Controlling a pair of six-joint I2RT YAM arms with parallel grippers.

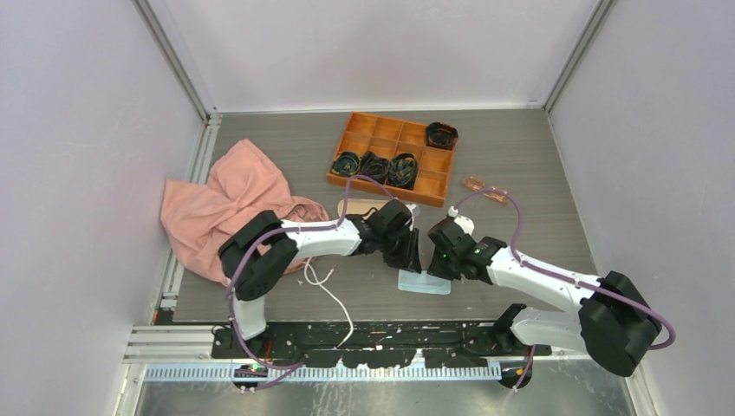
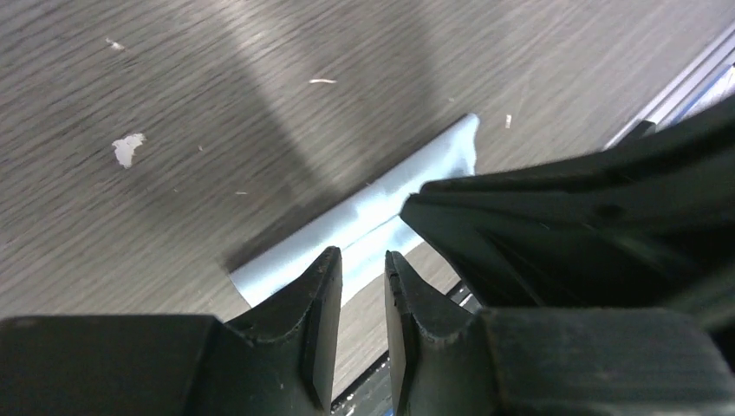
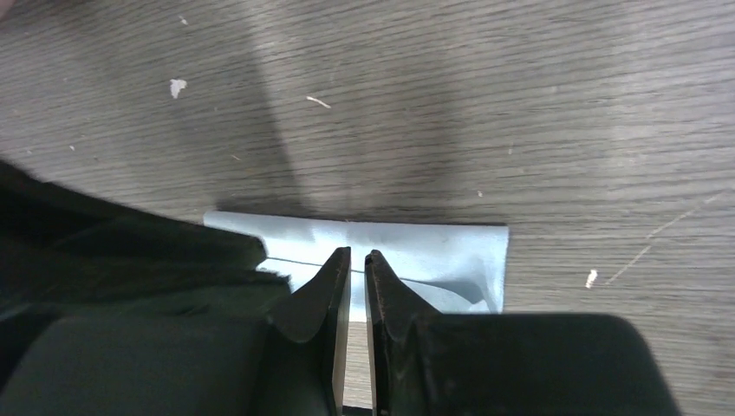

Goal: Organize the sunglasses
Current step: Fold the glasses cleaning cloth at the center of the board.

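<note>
Sunglasses [image 1: 485, 189], with translucent pinkish-orange lenses, lie flat on the table [image 1: 537, 147], in neither gripper and touching nothing else that shows.

The left gripper [image 1: 407, 253] [image 2: 362, 256] points down at a folded light blue cloth [image 1: 425, 283] [image 2: 373, 208] [image 3: 433, 247]. Its jaws stand a narrow gap apart, with nothing between them; through the gap the wrist view shows cloth and then bare wood. The tips hang over the cloth's near edge; whether they touch it I cannot tell.

The right gripper [image 1: 444, 256] [image 3: 357, 253] faces it from three o'clock, close beside it, and its dark body fills the right of the left wrist view. Its jaws are narrower still, a thin slit with nothing caught in it. The tips sit over the middle of the cloth, beside a fine crease line.

In the top view the cloth lies flat at six o'clock of the two grippers, partly under them. A beige oblong case [image 1: 357, 206] lies between ten and eleven o'clock of the left gripper, partly hidden by that arm. The sunglasses are at one o'clock of the right gripper, well apart from it, just beside the right end of an orange wooden compartment tray [image 1: 386, 130].

That tray stands at twelve o'clock of the left gripper. Four of its compartments hold dark rolled bundles [image 1: 374, 165]. A crumpled pink garment [image 1: 225, 208] spreads at nine o'clock, and a white cord [image 1: 334, 299] curls at eight o'clock.
</note>
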